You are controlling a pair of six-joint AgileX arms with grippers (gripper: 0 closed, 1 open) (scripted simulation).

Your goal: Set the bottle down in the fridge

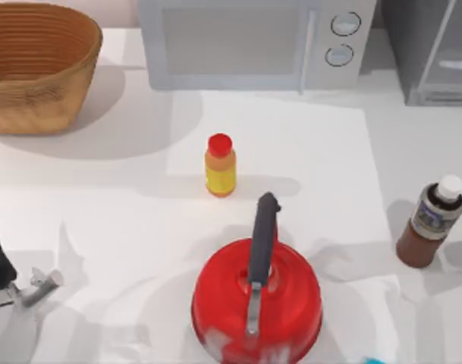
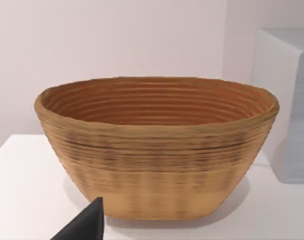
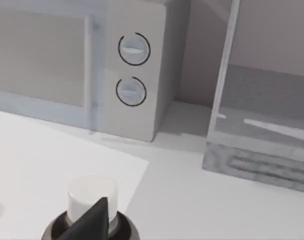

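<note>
A rendered kitchen counter scene. On the white table (image 1: 102,197), a silver microwave (image 1: 253,42) with two round dials stands at 12 o'clock, a grey fridge (image 1: 432,49) at 1 o'clock, a woven basket (image 1: 37,64) at 10 o'clock, a red kettle (image 1: 257,299) at 6 o'clock, and a yellow-orange bottle (image 1: 220,165) near centre.

Bare surface (image 1: 382,136) lies between the bottle (image 1: 432,222) at the right edge and the fridge (image 1: 432,53) behind it. The microwave (image 1: 253,42) stands just left of the fridge; the kettle (image 1: 257,296) sits well left of the bottle.
</note>
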